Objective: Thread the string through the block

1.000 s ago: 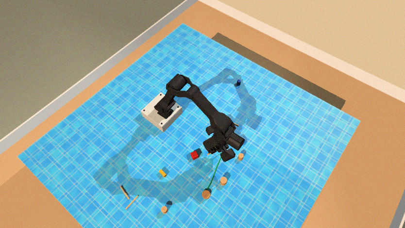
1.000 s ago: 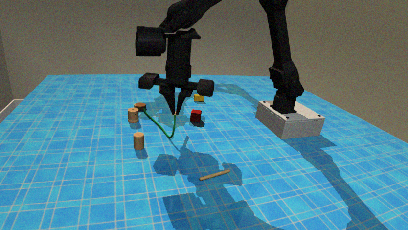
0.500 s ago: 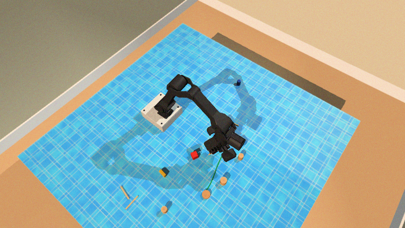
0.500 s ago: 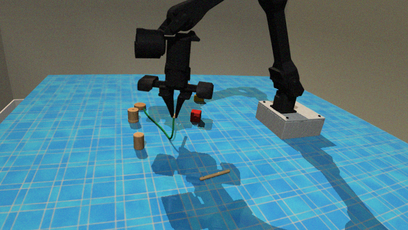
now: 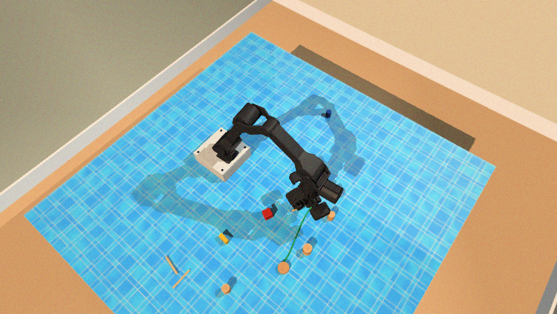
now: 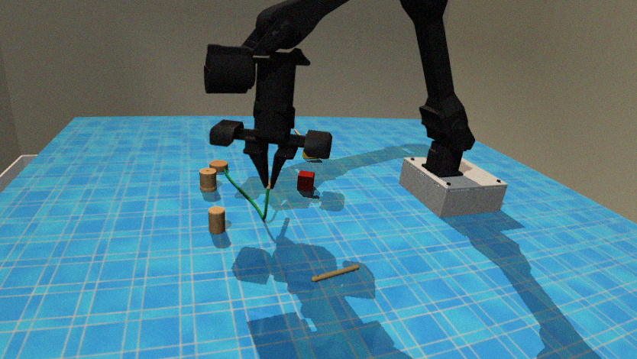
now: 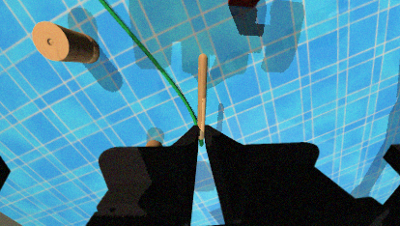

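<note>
My gripper (image 6: 268, 183) is shut on the thin wooden stick (image 7: 202, 94) at its string end and holds it low over the mat. The stick points forward from the fingertips. The green string (image 5: 298, 234) runs from the stick down to the round wooden button (image 5: 283, 266), which also shows in the exterior view (image 6: 218, 165). A red block (image 5: 267, 213) sits on the mat just beyond the stick's tip, to the right of the fingers in the exterior view (image 6: 305, 180). I cannot see a hole in it.
Wooden cylinders stand near the string (image 6: 207, 179) (image 6: 216, 219), and another stands further off (image 5: 225, 288). A yellow block (image 5: 224, 238), two loose sticks (image 5: 171, 264) (image 5: 181, 278), another loose stick (image 6: 334, 273), a small blue object (image 5: 328, 113) and the arm's base (image 5: 222, 153) are on the mat.
</note>
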